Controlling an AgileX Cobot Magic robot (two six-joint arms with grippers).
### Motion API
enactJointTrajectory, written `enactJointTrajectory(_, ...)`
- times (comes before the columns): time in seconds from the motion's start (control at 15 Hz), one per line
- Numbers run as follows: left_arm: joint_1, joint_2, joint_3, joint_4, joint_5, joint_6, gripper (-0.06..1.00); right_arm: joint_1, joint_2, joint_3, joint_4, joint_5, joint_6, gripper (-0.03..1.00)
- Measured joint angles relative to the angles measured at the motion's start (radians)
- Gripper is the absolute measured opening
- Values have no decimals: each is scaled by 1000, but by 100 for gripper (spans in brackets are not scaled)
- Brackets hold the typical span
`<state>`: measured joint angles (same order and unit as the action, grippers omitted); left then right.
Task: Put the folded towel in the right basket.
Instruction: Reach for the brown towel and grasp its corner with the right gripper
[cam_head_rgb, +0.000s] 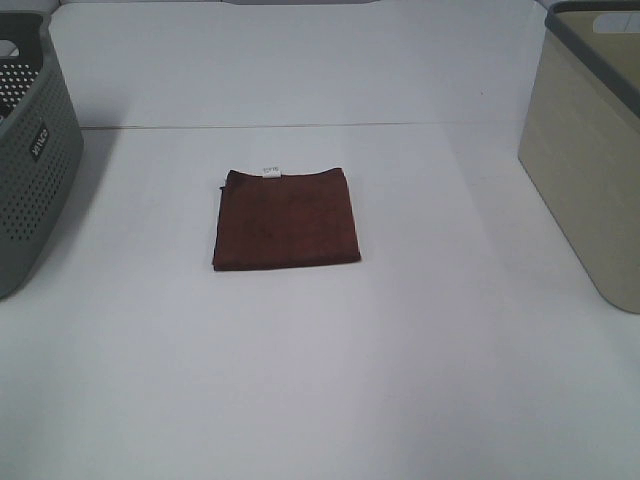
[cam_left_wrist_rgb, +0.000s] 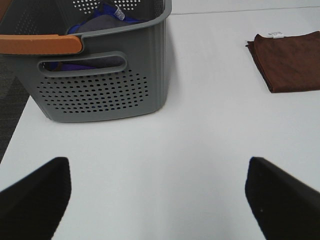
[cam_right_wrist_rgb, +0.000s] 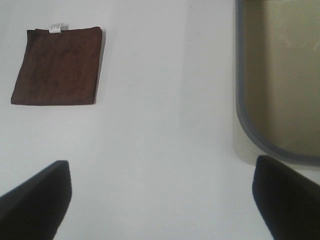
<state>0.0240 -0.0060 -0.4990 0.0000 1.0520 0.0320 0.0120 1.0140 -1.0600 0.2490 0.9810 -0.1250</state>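
Note:
The folded towel is a flat, dark reddish-brown square with a small white tag on its far edge. It lies alone on the white table at the middle. It also shows in the left wrist view and in the right wrist view. The right basket is beige with a grey rim and stands at the right edge; its inside shows in the right wrist view. My left gripper and right gripper are both open and empty, well short of the towel. Neither arm shows in the high view.
A grey perforated basket with a small label stands at the left edge. In the left wrist view it holds blue and grey cloth and has an orange handle grip. The white table runs back to a seam line.

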Motion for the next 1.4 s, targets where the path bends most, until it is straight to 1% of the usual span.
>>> enactJointTrajectory(0.07,0,0,0,0,0,0,88,0,71,-43,23,5,-14,93)
enactJointTrajectory(0.13,0,0,0,0,0,0,88,0,215,-116,94,5,-59,93)
enactJointTrajectory(0.33,0,0,0,0,0,0,88,10,370,-163,220,3,-119,92)
enactJointTrajectory(0.4,0,0,0,0,0,0,88,37,413,-167,228,-1,-136,93)
enactJointTrajectory(0.6,0,0,0,0,0,0,88,148,553,-169,242,-43,-138,91)
enactJointTrajectory(0.67,0,0,0,0,0,0,88,174,608,-174,260,-58,-138,91)
enactJointTrajectory(0.8,0,0,0,0,0,0,88,195,689,-204,304,-64,-145,90)
enactJointTrajectory(0.93,0,0,0,0,0,0,88,198,796,-252,389,-65,-186,88)
enactJointTrajectory(1.13,0,0,0,0,0,0,88,198,928,-335,481,-68,-238,87)
enactJointTrajectory(1.2,0,0,0,0,0,0,88,198,985,-372,526,-65,-253,86)
enactJointTrajectory(1.4,0,0,0,0,0,0,88,198,1061,-423,607,-60,-301,85)
